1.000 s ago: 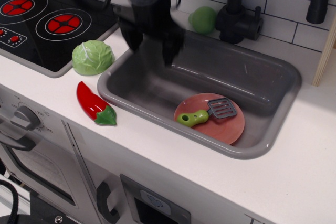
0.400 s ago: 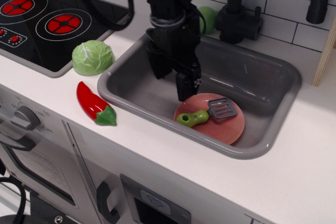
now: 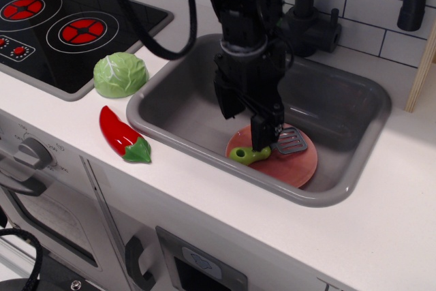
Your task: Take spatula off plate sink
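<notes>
The gripper (image 3: 253,126) hangs directly over the spatula (image 3: 267,148), its near finger reaching down to the lime-green handle, which lies just below and pokes out to the finger's left. The dark slotted blade lies just beyond, to the right. Both rest on the plate (image 3: 300,166), which sits beneath the gripper on the floor of the sink (image 3: 340,189). The jaws appear apart, the second finger visible up and to the left of the near one (though whether it truly straddles the handle is uncertain). To grasp well, the fingers should settle either side of the chunky handle near its middle, close squarely across it, then lift straight up before carrying it clear of the plate's rim.
</notes>
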Action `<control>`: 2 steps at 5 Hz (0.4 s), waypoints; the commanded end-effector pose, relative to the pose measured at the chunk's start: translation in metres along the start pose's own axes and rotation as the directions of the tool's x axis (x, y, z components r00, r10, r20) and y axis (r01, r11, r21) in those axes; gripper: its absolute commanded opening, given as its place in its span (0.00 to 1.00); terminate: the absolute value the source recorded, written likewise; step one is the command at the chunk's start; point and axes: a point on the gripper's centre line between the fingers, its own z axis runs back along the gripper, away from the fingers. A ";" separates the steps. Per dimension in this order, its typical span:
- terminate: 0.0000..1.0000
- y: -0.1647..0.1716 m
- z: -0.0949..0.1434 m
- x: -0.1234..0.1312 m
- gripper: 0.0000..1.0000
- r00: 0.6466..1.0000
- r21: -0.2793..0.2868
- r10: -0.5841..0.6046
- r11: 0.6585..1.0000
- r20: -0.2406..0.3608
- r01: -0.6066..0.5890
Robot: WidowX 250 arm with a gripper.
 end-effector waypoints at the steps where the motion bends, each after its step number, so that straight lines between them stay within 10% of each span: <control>1: 0.00 0.001 -0.009 0.001 1.00 1.000 0.036 -0.007 0.999 0.024 0.006; 2: 0.00 -0.002 -0.017 -0.002 1.00 0.999 0.040 0.005 0.999 0.033 -0.006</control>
